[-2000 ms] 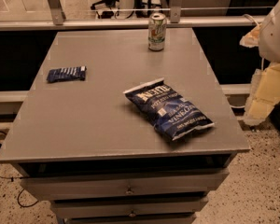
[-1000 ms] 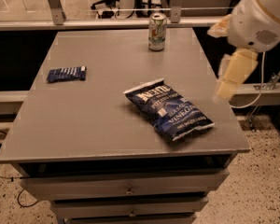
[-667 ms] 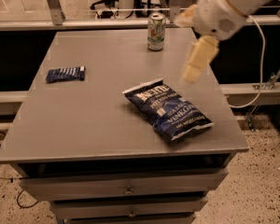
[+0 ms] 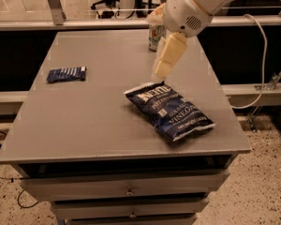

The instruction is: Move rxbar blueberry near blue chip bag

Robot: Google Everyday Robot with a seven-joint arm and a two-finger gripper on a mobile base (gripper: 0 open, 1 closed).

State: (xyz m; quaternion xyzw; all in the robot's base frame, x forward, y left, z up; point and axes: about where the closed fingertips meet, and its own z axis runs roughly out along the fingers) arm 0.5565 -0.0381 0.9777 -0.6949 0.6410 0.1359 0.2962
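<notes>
Flat grey tabletop point(image 4: 103, 125) over a cabinet of drawers point(image 4: 126, 185) with small knobs, on a speckled floor point(image 4: 267, 182). Behind, a pale rail point(image 4: 18, 25) across a dark background, and a white cable point(image 4: 264, 55) drooping at the right. Near the left edge, well apart from everything else, the rxbar blueberry point(image 4: 66, 74): lies flat, a small dark-blue rectangular wrapper with white lettering too small to read. Right of centre, toward the front, the blue chip bag point(image 4: 171, 110): puffy, dark blue, big white letters, white crimped ends, set diagonally. Just above the bag's far end, the gripper point(image 4: 160, 71): cream-coloured, hangs tilted from the white arm point(image 4: 201, 3); spread wide open. Behind it, near the far edge, a can point(image 4: 154, 35), partly hidden.
</notes>
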